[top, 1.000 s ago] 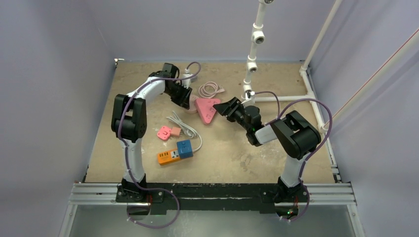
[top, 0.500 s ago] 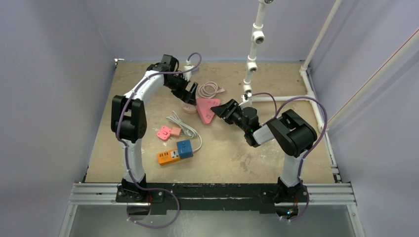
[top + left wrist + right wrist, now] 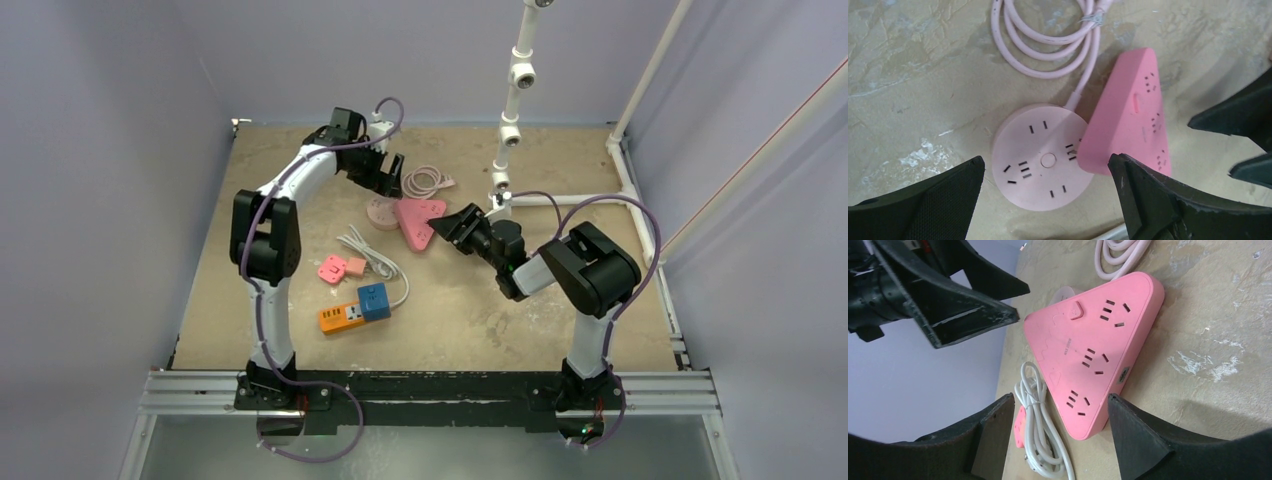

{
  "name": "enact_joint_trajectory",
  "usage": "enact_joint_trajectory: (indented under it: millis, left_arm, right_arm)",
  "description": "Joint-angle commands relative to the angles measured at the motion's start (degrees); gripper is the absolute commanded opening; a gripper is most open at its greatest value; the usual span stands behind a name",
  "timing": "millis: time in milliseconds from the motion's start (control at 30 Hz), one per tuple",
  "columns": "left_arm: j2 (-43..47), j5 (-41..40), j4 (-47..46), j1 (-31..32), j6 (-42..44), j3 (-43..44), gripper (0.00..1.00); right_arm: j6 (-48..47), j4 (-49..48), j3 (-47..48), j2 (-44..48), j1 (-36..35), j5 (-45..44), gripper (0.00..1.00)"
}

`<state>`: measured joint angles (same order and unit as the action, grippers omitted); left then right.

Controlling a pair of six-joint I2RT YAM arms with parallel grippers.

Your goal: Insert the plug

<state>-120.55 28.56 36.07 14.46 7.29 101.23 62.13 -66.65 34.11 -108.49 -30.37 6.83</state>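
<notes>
A round pale pink socket (image 3: 1040,160) lies flat on the table, and its pink cord (image 3: 1048,50) is coiled behind it. A pink triangular power strip (image 3: 1138,115) overlaps the socket's right edge. The cord's plug end seems to lie at the coil's right side (image 3: 451,183), too small to tell. My left gripper (image 3: 1045,162) hovers open above the round socket (image 3: 381,213) and holds nothing. The right gripper (image 3: 1060,400) is open, with its fingers on either side of the near corner of the triangular strip (image 3: 1093,350), not touching it.
A bundled white cable (image 3: 372,256) with a small pink adapter (image 3: 333,268) lies left of centre. An orange power strip carrying a blue cube (image 3: 356,309) sits nearer the bases. White pipes (image 3: 512,110) stand at the back right.
My left gripper opened, let go of the round socket and drew back from it. The right gripper barely moved beside the triangular strip.
</notes>
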Motion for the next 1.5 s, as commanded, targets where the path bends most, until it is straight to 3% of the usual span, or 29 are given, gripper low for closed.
enact_joint_trajectory:
  millis: [0,500,1167,1433,1467]
  left_arm:
    - [-2.9,-2.8,-1.4,0.7,-0.3,4.1,0.99]
    - [-6.3,10.2,7.3,0.0,3.5,5.6,0.99]
    - [-4.9,3.2,2.8,-1.8,7.9,3.0,0.99]
    - [-7.9,1.6,7.2,-2.5,11.4,3.4,0.99]
    - [-8.5,1.8,7.9,-2.7,11.6,3.4,0.96]
  right_arm:
    - [0.7,-3.8,-0.6,-0.9,-0.3,-0.4,0.71]
    - [0.8,-4.4,-0.5,-1.6,-0.3,0.0,0.71]
    - [0.9,-4.0,0.1,-1.8,-0.3,1.2,0.7]
    - [0.8,-2.9,2.7,-2.7,-0.3,0.9,0.7]
    - [0.9,-3.0,2.7,-2.7,-0.2,1.0,0.7]
